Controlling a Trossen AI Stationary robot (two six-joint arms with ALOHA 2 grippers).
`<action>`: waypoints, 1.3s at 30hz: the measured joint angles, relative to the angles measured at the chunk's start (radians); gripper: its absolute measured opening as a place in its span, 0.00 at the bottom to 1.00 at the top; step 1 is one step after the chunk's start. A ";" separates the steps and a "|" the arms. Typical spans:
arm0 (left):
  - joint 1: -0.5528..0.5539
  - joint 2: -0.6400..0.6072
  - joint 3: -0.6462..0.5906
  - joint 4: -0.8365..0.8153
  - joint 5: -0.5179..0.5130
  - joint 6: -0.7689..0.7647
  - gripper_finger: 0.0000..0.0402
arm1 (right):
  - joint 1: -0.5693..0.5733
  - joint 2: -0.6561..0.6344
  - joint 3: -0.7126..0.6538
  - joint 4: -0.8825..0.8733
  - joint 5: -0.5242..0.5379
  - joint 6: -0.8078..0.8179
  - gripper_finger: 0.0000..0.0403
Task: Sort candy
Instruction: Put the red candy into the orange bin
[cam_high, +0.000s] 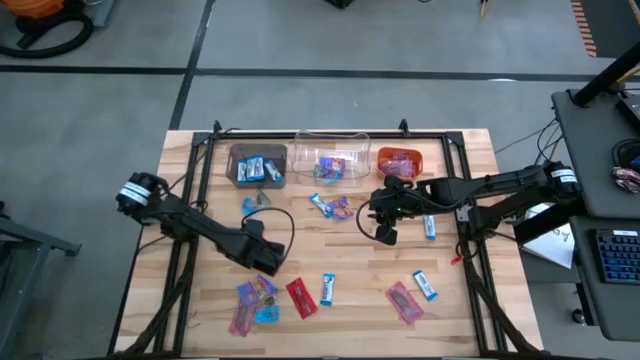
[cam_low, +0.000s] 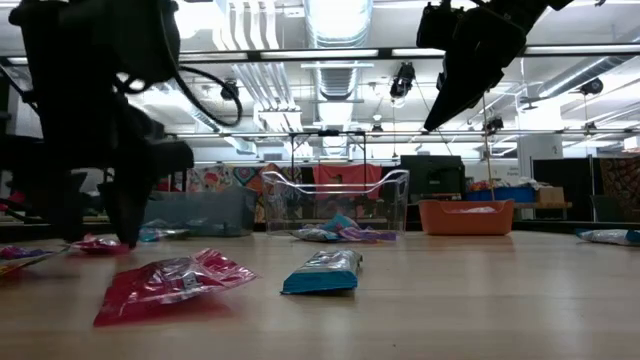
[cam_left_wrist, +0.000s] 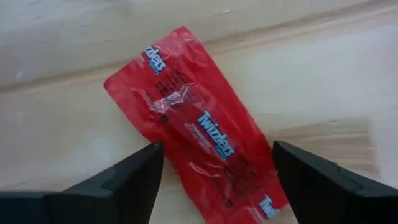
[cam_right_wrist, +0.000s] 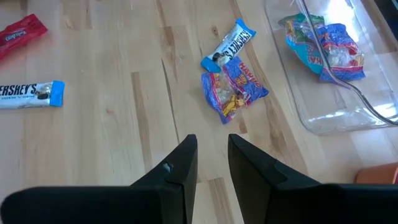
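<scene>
"Twizzlers" — red wrapper (cam_left_wrist: 196, 124); "Hershey's" — blue-and-white wrapper (cam_right_wrist: 31, 94)

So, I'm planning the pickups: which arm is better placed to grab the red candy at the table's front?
Left. The left gripper hovers open right over the red Twizzlers candy, fingers either side. The right gripper sits up by the clear bin, nearly closed, empty.

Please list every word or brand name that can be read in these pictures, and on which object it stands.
"Twizzlers": on the red wrapper, printed more than once.
"HERSHEY'S": on the blue-and-white bar lying on the wood.
"HERSHEY'S": on the second blue-and-white bar.
Print on the multicolour packet is too blurred to read.
</scene>
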 joint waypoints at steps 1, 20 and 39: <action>0.000 0.011 0.000 0.000 -0.002 0.005 0.70 | 0.000 0.000 0.000 0.000 0.000 0.001 0.21; -0.008 0.024 0.004 0.035 -0.013 0.089 0.08 | 0.000 0.000 -0.002 0.000 0.000 0.011 0.19; -0.014 -0.305 0.004 0.449 -0.113 0.978 0.01 | 0.055 0.000 -0.059 0.311 -0.059 -0.171 0.20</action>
